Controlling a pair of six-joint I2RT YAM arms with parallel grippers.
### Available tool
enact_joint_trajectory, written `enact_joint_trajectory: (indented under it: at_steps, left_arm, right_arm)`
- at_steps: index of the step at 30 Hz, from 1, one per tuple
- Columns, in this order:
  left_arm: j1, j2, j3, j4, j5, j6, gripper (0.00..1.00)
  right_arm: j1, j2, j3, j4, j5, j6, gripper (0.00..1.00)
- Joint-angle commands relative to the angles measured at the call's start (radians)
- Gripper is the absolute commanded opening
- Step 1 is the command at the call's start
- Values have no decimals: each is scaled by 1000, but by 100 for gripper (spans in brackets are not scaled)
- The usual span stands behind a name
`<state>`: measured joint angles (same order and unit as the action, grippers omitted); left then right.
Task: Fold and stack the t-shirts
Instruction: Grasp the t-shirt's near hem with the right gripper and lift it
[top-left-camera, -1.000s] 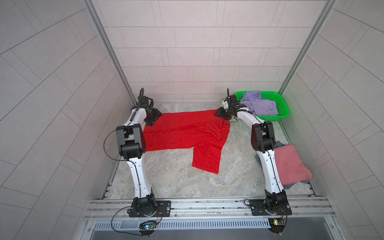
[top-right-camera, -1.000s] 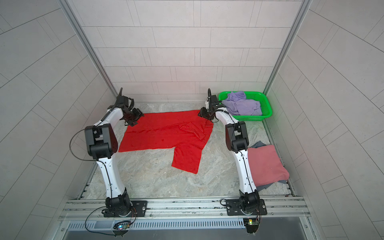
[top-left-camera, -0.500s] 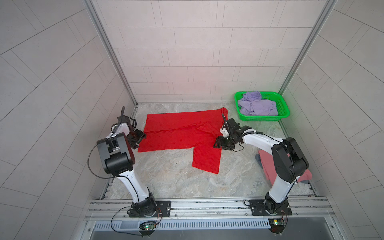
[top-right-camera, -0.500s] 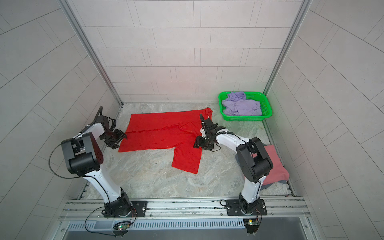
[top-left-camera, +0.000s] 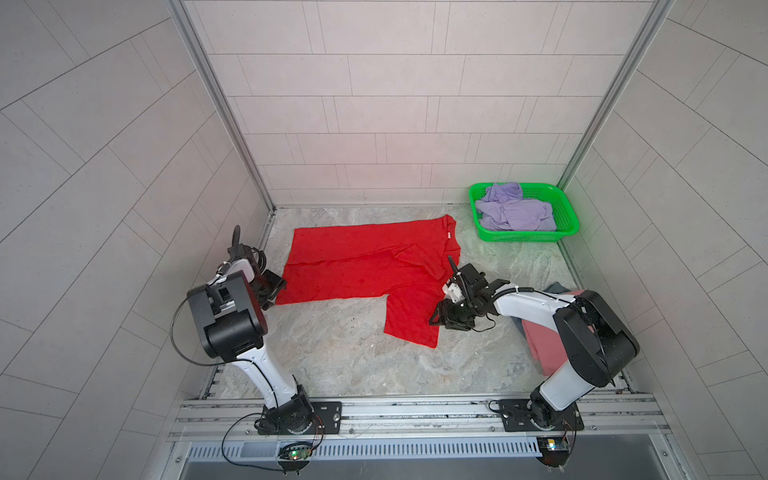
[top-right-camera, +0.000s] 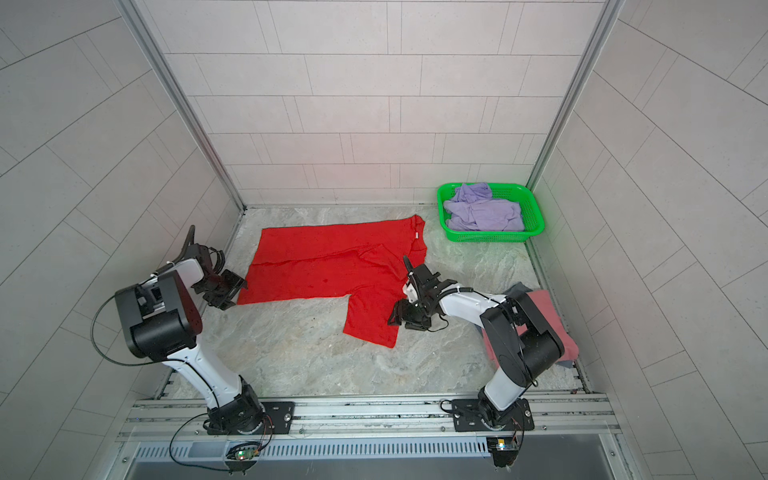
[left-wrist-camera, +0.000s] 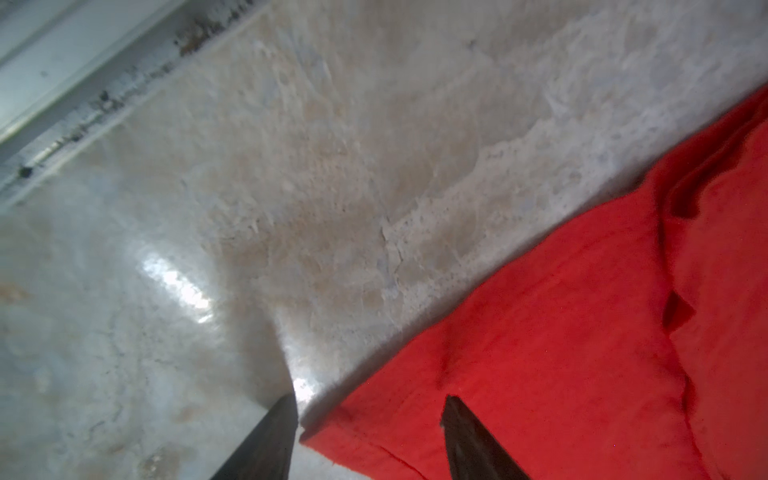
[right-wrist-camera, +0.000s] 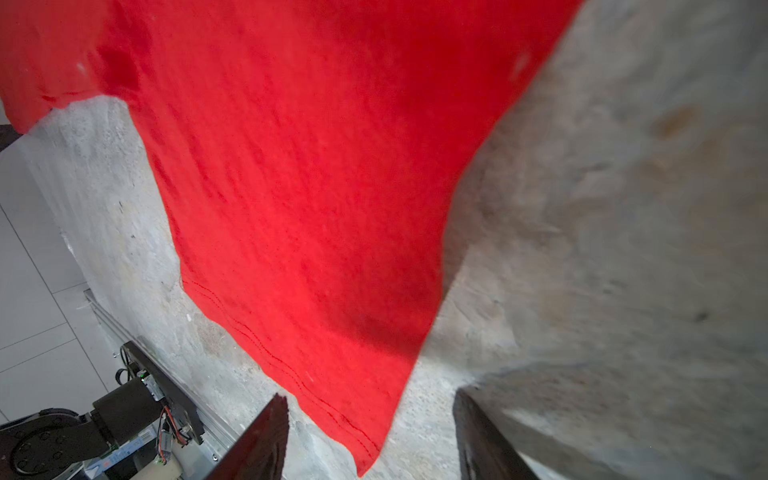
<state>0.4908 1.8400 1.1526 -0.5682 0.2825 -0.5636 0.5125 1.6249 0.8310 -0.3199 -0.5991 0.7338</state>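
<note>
I see a pale marbled worktop (top-left-camera: 332, 349) boxed in by tiled walls, with my two arms reaching in from the near edge. A bright red t-shirt (top-left-camera: 365, 270) lies spread flat across the middle and far part of the worktop. Its body runs left to right, the collar end is at the right, and one sleeve points toward the near side. My left tool (top-left-camera: 272, 291) sits low at the shirt's near left corner. In the left wrist view its two dark fingers (left-wrist-camera: 266, 440) stand apart around that corner, one over bare worktop and one over red cloth, and they are not pinching it. My right tool (top-left-camera: 440, 320) sits low at the right edge of the near-pointing sleeve. In the right wrist view its fingers are also spread, the stitched sleeve corner lies between them, and they grip nothing. At the far right a green mesh basket (top-left-camera: 567, 208) holds a crumpled lavender t-shirt (top-left-camera: 513, 212). At the near right a dusty pink t-shirt (top-left-camera: 544, 345) lies on a grey-blue t-shirt (top-left-camera: 557, 287), both partly hidden by my right arm.
</note>
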Motion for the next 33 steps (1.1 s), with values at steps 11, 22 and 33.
enact_joint_trajectory:
  at_steps: [11,22,33]
  left_arm:
    - [-55,4,-76,22,43,-56,21]
    - [-58,-38,-86,36,57,-61,3]
    - [-60,-74,-73,23,55,-46,0]
  right_arm:
    - [125,11,-103,-21,26,84,59]
    - [179,-3,-94,-75,89,86,50]
    - [170,75,77,-201,194,-70,0]
